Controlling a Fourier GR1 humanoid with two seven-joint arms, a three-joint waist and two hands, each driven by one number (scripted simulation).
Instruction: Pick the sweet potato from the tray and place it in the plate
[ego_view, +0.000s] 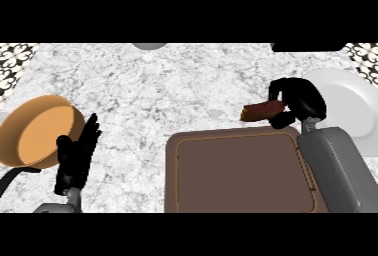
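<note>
We see our right hand (299, 102) with its fingers curled round the reddish-brown sweet potato (260, 111), holding it just beyond the far edge of the flat brown rectangular tray (236, 172), above the speckled white marble tabletop (170, 85). The round white plate (347, 100) lies just right of that hand, beyond the tray's far right corner. Our left hand (76, 156) rests open, fingers straight, well left of the tray, beside an orange-lined frying pan (37, 131).

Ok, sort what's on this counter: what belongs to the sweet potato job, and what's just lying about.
Job: sweet potato, held in the right hand; brown tray; white plate.

Lying about: orange pan at the left; left hand, open and resting beside it.
</note>
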